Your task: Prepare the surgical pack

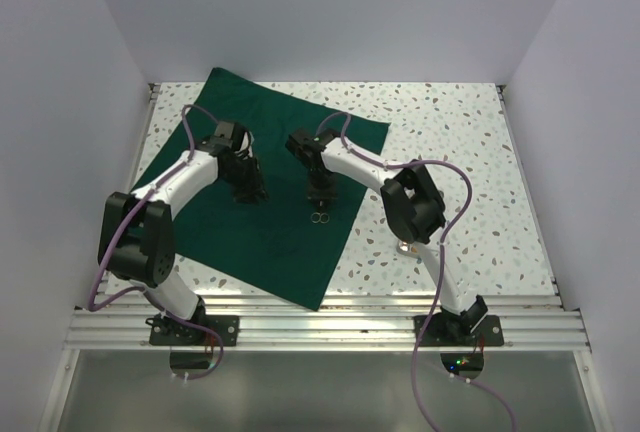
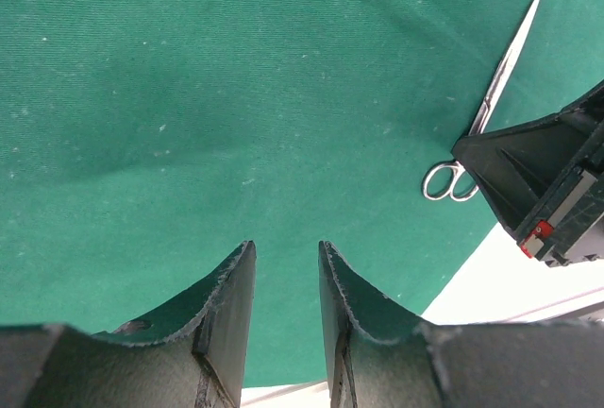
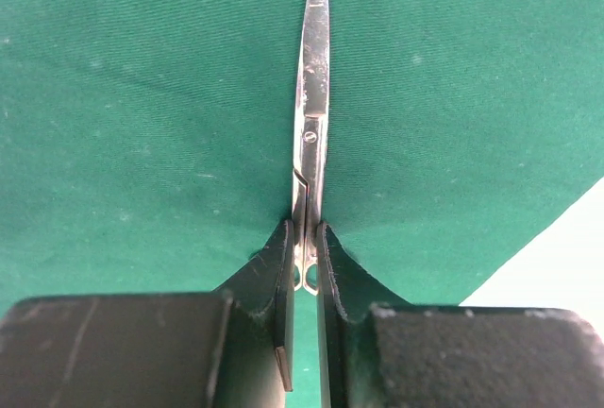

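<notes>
The dark green drape (image 1: 262, 242) lies flat on the table, covering its left and middle. Steel scissors (image 1: 321, 218) lie on the drape, their finger rings toward the near edge. In the right wrist view my right gripper (image 3: 305, 230) is shut on the scissors (image 3: 313, 96) at the shanks just ahead of the rings, and the closed blades point away over the drape (image 3: 142, 96). My left gripper (image 2: 287, 249) hovers open over the drape (image 2: 217, 96) with nothing between its fingers. It sees the scissors (image 2: 494, 92) and the right gripper's body (image 2: 547, 181) off to its right.
The speckled white tabletop (image 1: 450, 142) shows to the right of the drape and along its near corner. White walls close in the left, back and right sides. An aluminium rail (image 1: 330, 327) carries both arm bases at the near edge.
</notes>
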{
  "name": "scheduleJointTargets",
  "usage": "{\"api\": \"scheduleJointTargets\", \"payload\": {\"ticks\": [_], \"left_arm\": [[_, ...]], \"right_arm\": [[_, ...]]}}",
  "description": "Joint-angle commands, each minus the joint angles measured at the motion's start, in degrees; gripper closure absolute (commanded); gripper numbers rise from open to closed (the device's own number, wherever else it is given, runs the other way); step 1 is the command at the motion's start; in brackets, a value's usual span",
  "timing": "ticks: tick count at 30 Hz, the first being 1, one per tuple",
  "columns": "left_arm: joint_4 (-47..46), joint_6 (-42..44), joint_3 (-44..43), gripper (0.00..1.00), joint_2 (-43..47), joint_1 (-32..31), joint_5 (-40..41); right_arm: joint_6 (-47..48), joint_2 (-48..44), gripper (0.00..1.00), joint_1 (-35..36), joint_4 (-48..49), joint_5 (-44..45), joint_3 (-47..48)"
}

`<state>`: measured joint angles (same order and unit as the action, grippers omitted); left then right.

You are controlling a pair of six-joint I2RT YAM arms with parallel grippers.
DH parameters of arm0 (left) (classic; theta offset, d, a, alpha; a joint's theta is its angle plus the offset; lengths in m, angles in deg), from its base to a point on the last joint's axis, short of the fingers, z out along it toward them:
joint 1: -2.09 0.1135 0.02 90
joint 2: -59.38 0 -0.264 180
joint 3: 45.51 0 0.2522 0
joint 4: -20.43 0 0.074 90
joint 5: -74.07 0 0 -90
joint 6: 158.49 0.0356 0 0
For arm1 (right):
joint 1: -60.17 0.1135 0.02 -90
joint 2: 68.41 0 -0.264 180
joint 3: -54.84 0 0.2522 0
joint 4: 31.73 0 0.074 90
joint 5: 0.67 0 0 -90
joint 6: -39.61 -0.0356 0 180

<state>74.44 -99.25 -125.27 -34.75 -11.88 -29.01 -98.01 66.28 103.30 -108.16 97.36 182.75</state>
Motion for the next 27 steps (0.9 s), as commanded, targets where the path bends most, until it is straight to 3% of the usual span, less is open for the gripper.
{"api": "scheduleJointTargets", "payload": {"ticks": [1, 6, 13, 22, 27], "left_arm": [[-1.8, 1.6, -1.2, 0.63, -0.7, 0.4, -1.2], [-1.6, 1.8, -1.2, 0.63, -0.7, 0.6, -1.0], [-2.0, 1.6, -1.2, 0.63, -1.7, 1.1, -1.4], [-2.3, 1.1, -2.3, 0.63, -3.4, 1.1, -2.3], [-2.0, 1.1, -2.6, 0.63, -3.9, 1.1, -2.1]], "right_arm": [[3.8, -1.4, 1.0, 0.2, -1.2, 2.2, -0.4], [10.2, -4.9, 1.0, -0.4, 1.8, -2.4, -0.9], [11.8, -11.3, 1.0, -2.7, 6.2, -13.3, -8.1], [11.1, -19.0, 1.0, -5.9, 8.8, -15.2, -14.1], [11.3, -28.2, 1.0, -11.0, 8.7, -13.8, -24.2]]}}
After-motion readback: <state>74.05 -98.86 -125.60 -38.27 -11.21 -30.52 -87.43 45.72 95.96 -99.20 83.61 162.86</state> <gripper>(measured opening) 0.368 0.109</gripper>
